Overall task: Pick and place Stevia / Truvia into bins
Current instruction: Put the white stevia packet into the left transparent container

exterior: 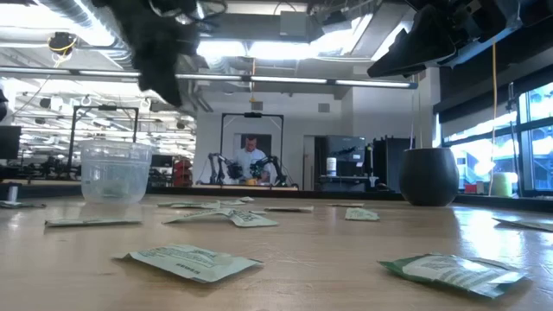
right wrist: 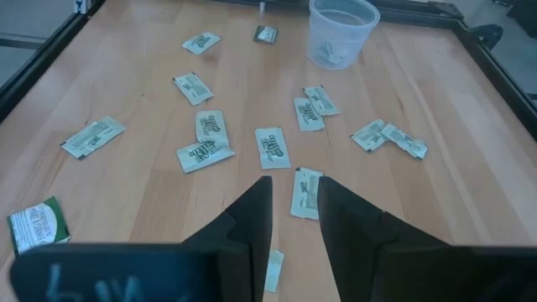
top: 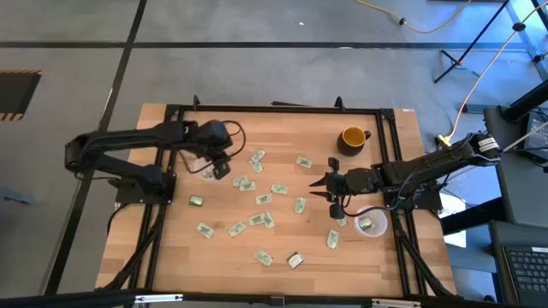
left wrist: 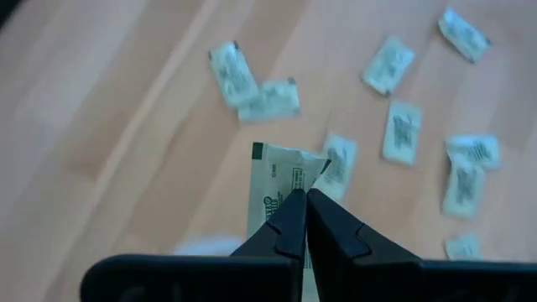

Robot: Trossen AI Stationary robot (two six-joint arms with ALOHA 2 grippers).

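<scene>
You're mid-carry on the left side, by the look of it; the left gripper [left wrist: 306, 195] is clamped tight on one Stevia packet [left wrist: 281, 180], the packet sticking out past the fingertips, and in the high view that gripper sits raised right by the left cup [top: 205, 168], pretty much over its edge; so the next move, I'd guess, is to centre over the cup's mouth and let go, and you'll want it properly above the opening since a flat paper packet can flutter off sideways; the right gripper [right wrist: 294, 201] hangs with its fingers parted and nothing between them, high above the table, so it still has to drop down to pinch a loose packet; its own cup [top: 370, 224] sits close behind it near the right edge, already with packets in it; the rest of the packets are scattered over the middle of the table.
</scene>
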